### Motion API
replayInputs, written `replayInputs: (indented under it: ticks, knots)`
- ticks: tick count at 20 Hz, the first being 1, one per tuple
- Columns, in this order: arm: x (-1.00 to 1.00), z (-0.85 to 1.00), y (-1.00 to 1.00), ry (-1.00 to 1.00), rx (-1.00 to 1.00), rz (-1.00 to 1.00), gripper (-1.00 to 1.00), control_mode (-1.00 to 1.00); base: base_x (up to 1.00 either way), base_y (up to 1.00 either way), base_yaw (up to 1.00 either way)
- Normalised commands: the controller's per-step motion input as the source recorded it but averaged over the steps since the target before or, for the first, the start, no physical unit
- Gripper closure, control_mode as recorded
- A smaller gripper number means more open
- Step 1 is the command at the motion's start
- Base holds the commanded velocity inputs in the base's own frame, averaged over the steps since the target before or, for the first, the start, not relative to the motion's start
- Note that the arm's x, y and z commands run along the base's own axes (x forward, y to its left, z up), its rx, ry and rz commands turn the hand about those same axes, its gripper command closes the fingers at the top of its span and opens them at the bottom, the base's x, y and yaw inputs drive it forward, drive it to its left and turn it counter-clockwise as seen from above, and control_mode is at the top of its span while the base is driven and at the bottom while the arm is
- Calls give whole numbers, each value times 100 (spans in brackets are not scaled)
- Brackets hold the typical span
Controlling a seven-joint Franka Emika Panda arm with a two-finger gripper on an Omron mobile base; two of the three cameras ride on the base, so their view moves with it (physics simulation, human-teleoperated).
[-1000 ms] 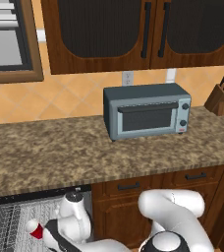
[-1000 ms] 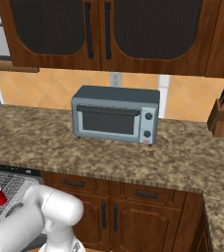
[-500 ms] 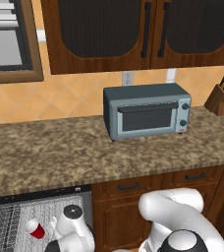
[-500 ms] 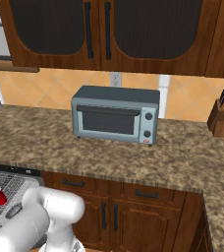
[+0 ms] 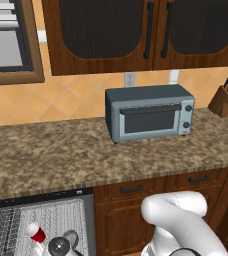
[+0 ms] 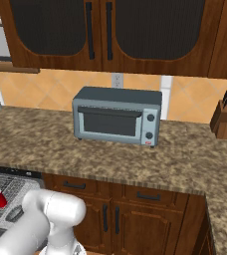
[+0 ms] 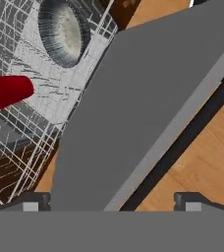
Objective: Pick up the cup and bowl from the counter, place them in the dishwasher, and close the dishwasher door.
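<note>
Hovering over the lowered door, my gripper has its jaws spread fully apart and holds nothing; its tips straddle the panel's near edge without clearly touching it. I judge the door a stiff, hinged metal slab, fairly heavy and smooth, so I would push from under its outer edge by the dark strip, not pinch it. Beyond it the cup lies on its side in the rack, the bowl just past it, both inside the dishwasher below the counter.
</note>
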Motion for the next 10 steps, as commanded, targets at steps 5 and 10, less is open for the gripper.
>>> replayInputs:
  ticks: [5, 10]
  knots:
    - [-47, -1, 61, -35, -36, 2, -100, -100, 0, 0, 0]
    - [-36, -24, 58, -16, -29, 4, -100, -100, 0, 0, 0]
